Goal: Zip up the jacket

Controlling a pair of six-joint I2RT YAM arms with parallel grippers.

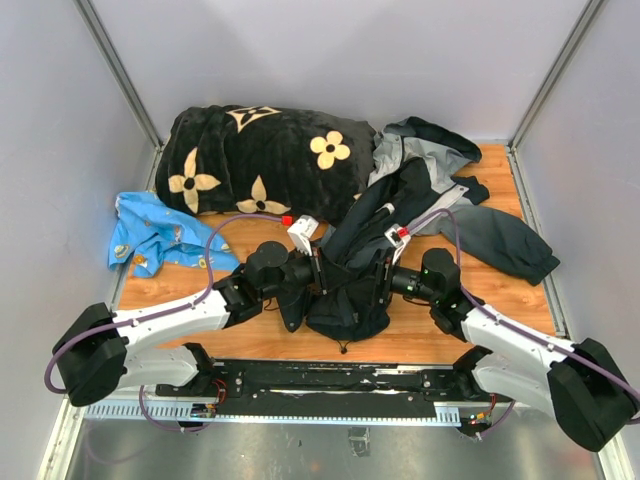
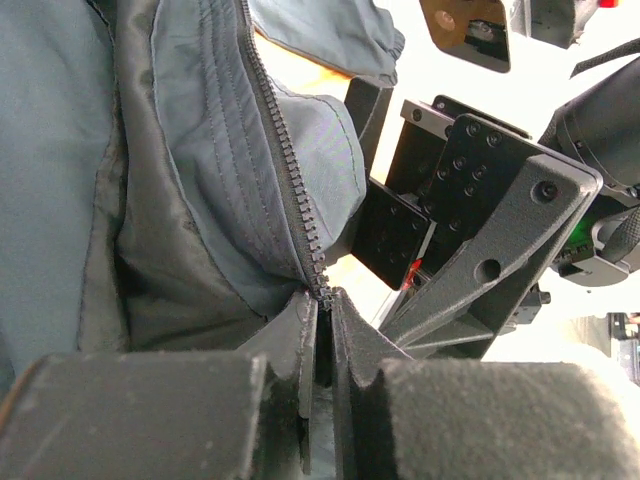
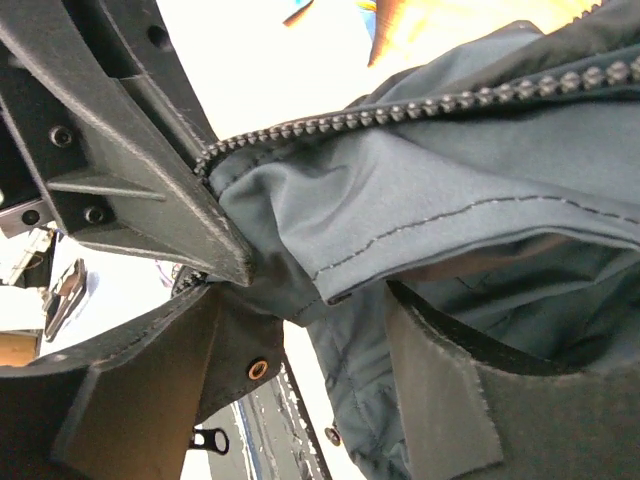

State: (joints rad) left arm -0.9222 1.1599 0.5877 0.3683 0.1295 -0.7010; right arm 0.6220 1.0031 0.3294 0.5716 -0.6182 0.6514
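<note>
The jacket [image 1: 345, 290] lay heaped mid-tabletop [image 1: 430, 340], its near hem bunched between the two arms. The left fingers [image 2: 150, 410] were clamped together on the bottom end of its zipper [image 2: 290, 190], while the right fingers [image 3: 440, 400] stood apart around a fold of the other front edge without pinching it. A blanket [image 1: 260, 160] touched the jacket's far left side and a blue cloth [image 1: 150, 230] lay well to its left, with bare wood along its near side. Only the wrist views showed the unjoined teeth and the grip, and only the top view showed a sleeve spread to the right.
</note>
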